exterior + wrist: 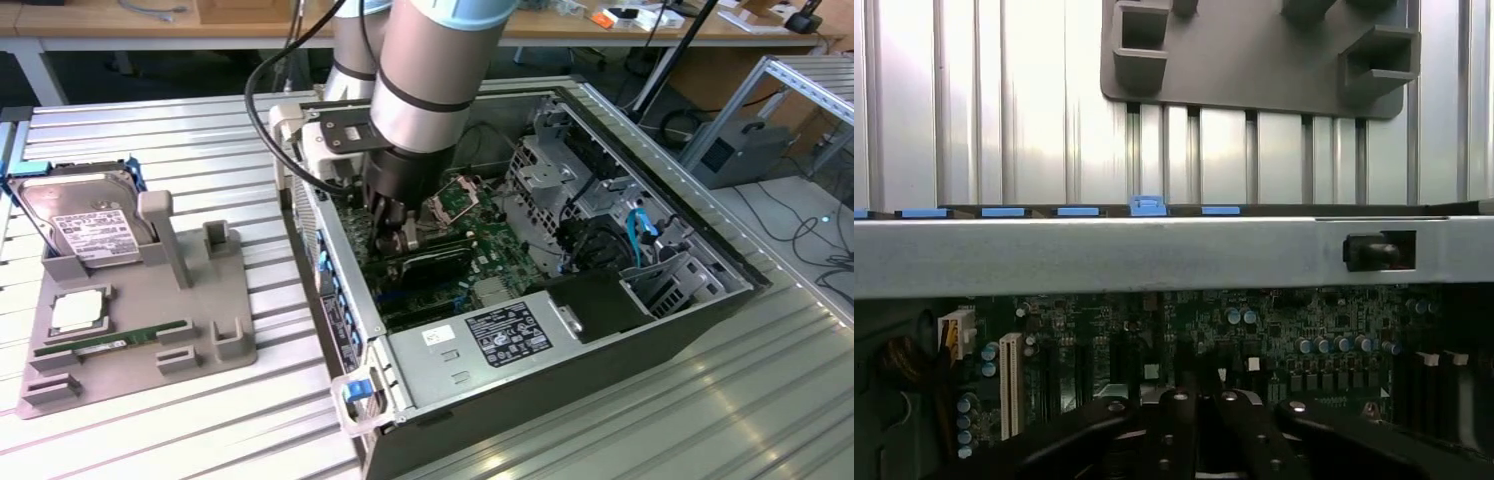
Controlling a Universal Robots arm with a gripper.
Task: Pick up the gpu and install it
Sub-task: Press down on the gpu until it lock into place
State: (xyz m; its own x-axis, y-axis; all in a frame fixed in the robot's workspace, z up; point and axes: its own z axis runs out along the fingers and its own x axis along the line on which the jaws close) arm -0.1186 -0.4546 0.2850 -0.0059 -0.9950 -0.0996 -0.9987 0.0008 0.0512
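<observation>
In the exterior view my arm [420, 80] reaches steeply down into the open computer case [667, 300], jaws [396, 238] together just above the gpu [434, 262], which lies low on the motherboard [501, 245]. In the wrist view my closed jaws [1199, 420] hang over the motherboard [1284, 330].

Workshop bench area with ribbed metal surface

A ribbed aluminium desk [694, 400] fills most of the frame and catches bright overhead glare at lower right. A wooden workbench [200, 30] runs along the top edge above a dark floor [160, 75]. At upper right stands an aluminium-profile frame [801, 90] with a grey box [741, 150] and loose cables [801, 225].
</observation>
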